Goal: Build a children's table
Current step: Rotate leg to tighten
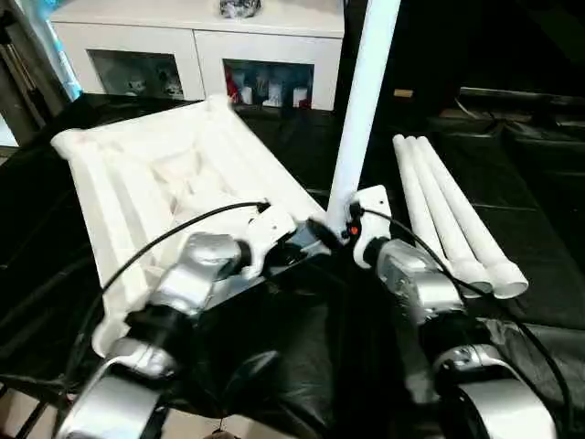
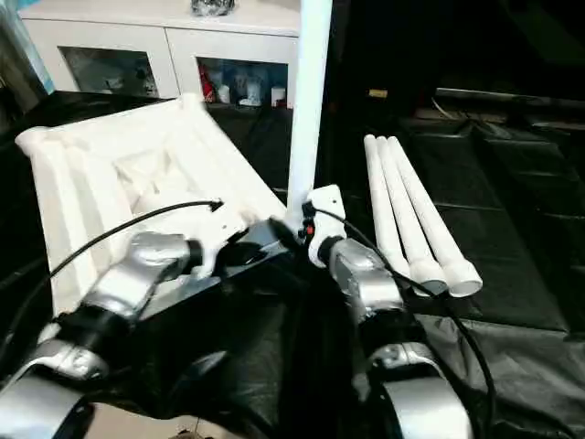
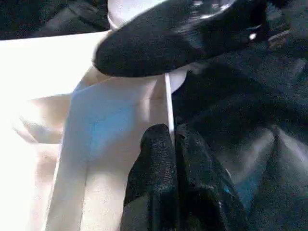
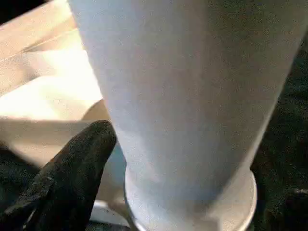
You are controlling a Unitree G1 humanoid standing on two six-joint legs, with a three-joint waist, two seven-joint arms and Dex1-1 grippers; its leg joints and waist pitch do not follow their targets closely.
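Observation:
The children's table top [image 1: 155, 174] lies upside down on black sheeting, ribbed underside up. One white leg [image 1: 361, 110] stands upright in its near right corner socket. My left gripper [image 3: 169, 132] is shut on the thin rim of the table top, just beside that corner. My right gripper [image 1: 340, 227] is open, with its fingers on either side of the base of the upright leg [image 4: 183, 96]. One black finger [image 4: 72, 178] sits close against the leg's side. Three more legs [image 1: 448, 215] lie side by side to the right.
A white cabinet [image 1: 196, 46] with glass-fronted compartments stands behind the table top. Black sheeting [image 1: 530, 183] covers the work surface and hangs crumpled over the near edge below my forearms.

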